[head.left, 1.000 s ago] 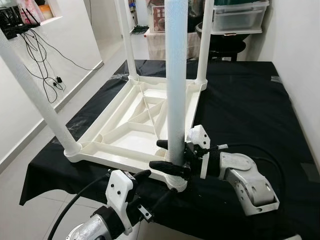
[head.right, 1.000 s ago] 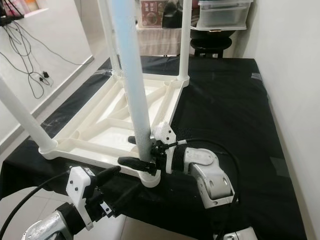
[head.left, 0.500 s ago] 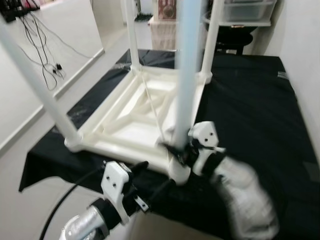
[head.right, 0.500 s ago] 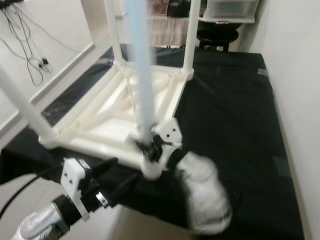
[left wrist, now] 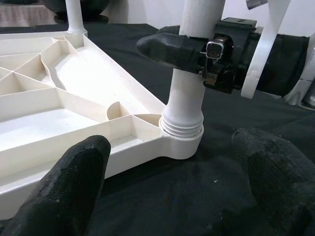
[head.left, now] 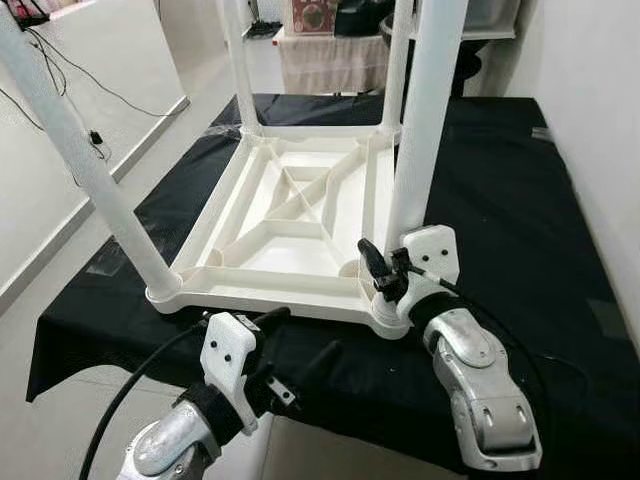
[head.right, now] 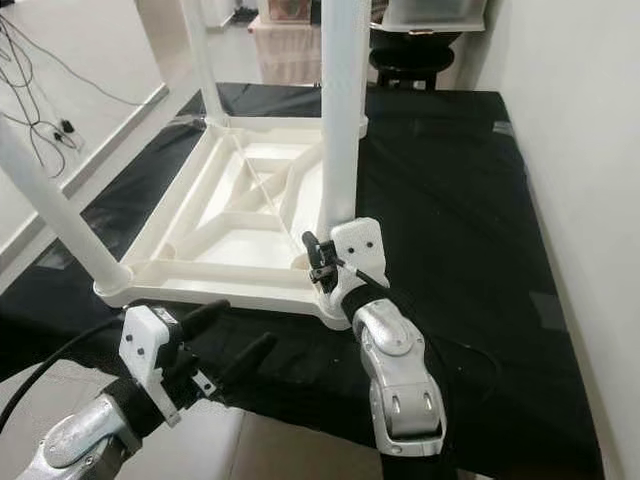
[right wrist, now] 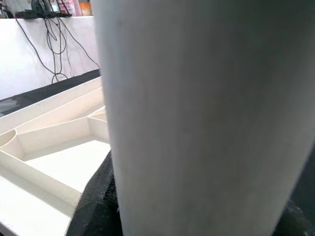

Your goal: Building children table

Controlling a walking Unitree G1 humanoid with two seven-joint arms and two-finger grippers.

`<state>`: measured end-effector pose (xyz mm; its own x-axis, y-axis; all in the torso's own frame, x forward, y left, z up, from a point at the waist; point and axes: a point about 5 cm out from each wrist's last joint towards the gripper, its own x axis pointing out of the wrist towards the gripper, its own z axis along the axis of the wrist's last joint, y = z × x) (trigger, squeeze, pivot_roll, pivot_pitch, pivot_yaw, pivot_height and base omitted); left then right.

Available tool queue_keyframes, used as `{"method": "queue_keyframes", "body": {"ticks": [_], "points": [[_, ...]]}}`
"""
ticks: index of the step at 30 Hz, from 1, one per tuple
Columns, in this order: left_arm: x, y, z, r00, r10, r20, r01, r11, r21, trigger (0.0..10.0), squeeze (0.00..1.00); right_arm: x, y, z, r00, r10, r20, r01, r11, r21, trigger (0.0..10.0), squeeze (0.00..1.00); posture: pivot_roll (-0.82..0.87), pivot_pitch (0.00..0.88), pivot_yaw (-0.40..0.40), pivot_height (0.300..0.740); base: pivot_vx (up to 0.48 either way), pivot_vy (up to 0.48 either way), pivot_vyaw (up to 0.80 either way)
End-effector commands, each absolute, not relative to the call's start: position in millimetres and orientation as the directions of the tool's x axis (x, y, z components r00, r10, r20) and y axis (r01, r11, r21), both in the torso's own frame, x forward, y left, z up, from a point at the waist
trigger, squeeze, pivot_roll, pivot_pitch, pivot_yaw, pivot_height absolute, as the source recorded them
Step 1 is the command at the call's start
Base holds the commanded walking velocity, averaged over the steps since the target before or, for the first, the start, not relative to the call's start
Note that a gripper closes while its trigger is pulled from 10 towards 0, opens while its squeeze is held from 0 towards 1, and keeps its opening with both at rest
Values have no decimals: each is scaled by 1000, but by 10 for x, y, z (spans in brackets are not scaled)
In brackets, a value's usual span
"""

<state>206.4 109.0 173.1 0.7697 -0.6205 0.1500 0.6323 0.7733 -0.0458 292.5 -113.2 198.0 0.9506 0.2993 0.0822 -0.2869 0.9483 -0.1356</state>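
Upturned white plastic ribbed tabletop (head.left: pixel 290 215) on the black-draped desk (head.left: pixel 500 180). Right hand (head.left: pixel 383 272) clasps the near white tubular leg (head.left: pixel 425 110) just above its threaded socket; left hand (left wrist: pixel 172 187) spread, idle. Rigid, light, slippery; grip low.

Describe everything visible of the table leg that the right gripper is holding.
The near right leg is a white, round tube that looks like plastic, standing upright in the corner socket of the upturned white tabletop on the black cloth. Screw threads show where its foot meets the socket. The right gripper is clamped around it just above that joint. Its top is out of frame.
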Motion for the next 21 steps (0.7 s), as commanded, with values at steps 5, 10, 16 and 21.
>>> {"method": "queue_keyframes", "body": {"ticks": [5, 10, 16, 21], "points": [[2086, 1077, 1701, 780, -609, 144, 620, 782, -53, 10000, 0, 2968, -960, 1984, 851, 521, 70, -517, 854, -61, 10000, 1000, -40, 185, 39, 740, 0, 0, 0], [2090, 1053, 1709, 778, -610, 152, 623, 780, -56, 10000, 0, 2823, -883, 2076, 521, 852, 50, -840, 523, -145, 10000, 0, -38, 186, 30, 740, 0, 0, 0], [2089, 1041, 1714, 778, -608, 156, 621, 781, -57, 10000, 0, 2562, -900, 2063, 201, 980, -11, -975, 199, -98, 10000, 0, -34, 188, 20, 740, 0, 0, 0], [2086, 1043, 1720, 781, -605, 158, 618, 784, -57, 10000, 0, 2442, -899, 2042, 49, 999, -3, -998, 48, -34, 5412, 0, -29, 192, 23, 740, 0, 0, 0]]}}
